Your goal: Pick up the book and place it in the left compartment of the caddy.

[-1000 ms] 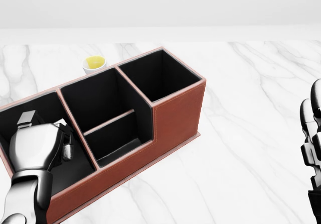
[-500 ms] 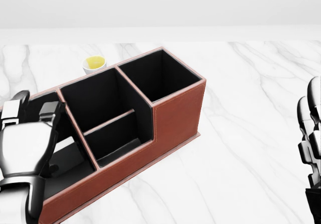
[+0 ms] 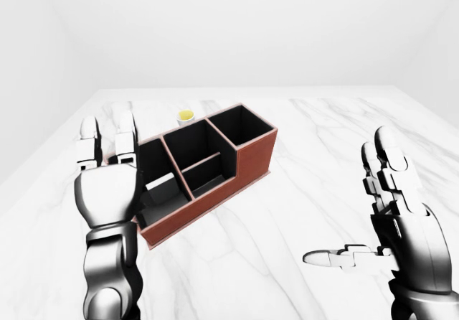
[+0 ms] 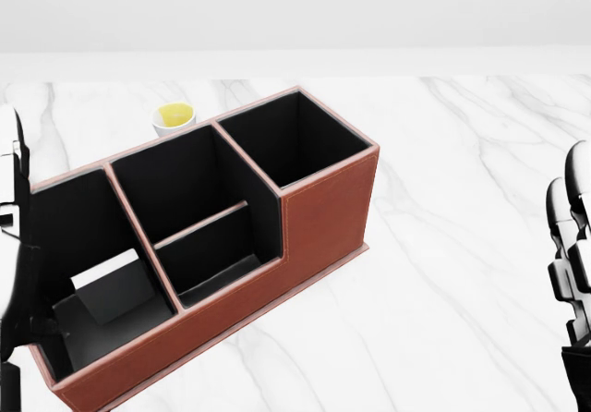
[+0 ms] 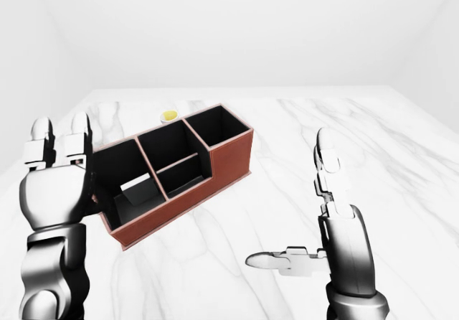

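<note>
The brown caddy (image 4: pixel 328 199) with black-lined compartments stands slantwise on the white marble table (image 4: pixel 462 153). The grey-and-white book (image 4: pixel 106 299) lies tilted on the floor of the caddy's left compartment, with nothing holding it. My left hand (image 3: pixel 107 137) is raised just left of the caddy, above the left compartment's outer wall, fingers straight and open, empty. In the head view it shows only as a sliver at the left edge. My right hand (image 3: pixel 362 209) hovers open at the right, well away from the caddy, with its thumb stretched out to the left.
A small white cup (image 4: pixel 174 117) with yellow contents stands just beyond the caddy's middle compartment. The middle compartment has a low divider (image 4: pixel 201 224); the right one (image 4: pixel 291 144) is deep and dark. Marble table stretches to the right of the caddy.
My left hand has risen out of the left compartment and moved left, opening its fingers. The book now lies uncovered in that compartment. The right hand has barely moved.
</note>
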Controlling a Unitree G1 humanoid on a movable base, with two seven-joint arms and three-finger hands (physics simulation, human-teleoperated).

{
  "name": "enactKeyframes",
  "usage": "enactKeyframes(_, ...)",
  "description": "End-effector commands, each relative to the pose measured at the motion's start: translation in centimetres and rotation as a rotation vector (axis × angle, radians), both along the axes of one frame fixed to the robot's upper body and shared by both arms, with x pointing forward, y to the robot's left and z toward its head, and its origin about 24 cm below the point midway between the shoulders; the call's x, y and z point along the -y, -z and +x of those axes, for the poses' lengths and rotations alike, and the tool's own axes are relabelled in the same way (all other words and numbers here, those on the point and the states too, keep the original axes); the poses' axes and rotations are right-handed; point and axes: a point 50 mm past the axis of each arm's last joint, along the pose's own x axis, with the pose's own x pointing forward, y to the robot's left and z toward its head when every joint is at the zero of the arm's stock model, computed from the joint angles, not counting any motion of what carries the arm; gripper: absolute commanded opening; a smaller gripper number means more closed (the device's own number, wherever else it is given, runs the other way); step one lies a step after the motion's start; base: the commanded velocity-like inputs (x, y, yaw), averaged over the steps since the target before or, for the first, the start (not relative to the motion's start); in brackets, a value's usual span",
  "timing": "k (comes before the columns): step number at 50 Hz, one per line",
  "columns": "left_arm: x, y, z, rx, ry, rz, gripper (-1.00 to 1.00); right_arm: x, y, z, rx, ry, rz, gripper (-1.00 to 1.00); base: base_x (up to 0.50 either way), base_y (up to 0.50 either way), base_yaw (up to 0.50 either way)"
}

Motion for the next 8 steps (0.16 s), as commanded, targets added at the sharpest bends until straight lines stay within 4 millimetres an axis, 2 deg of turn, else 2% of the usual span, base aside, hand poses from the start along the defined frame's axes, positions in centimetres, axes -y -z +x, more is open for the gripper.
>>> enactKeyframes(1, -0.3, -2.3, -3.2, 0.078, -0.05, -0.012, 1.0, 0.0, 0.0, 0.0, -0.003, 0.002, 0.001, 1.0, 0.0, 0.0, 0.0)
enactKeyframes(4, -0.5, -3.1, -4.3, 0.106, -0.065, -0.025, 1.0, 0.0, 0.0, 0.0, -0.002, 0.001, 0.0, 1.0, 0.0, 0.0, 0.0)
enactKeyframes(8, -0.8, -3.1, -4.9, 0.117, -0.081, -0.047, 1.0, 0.0, 0.0, 0.0, -0.002, 0.001, 0.0, 1.0, 0.0, 0.0, 0.0)
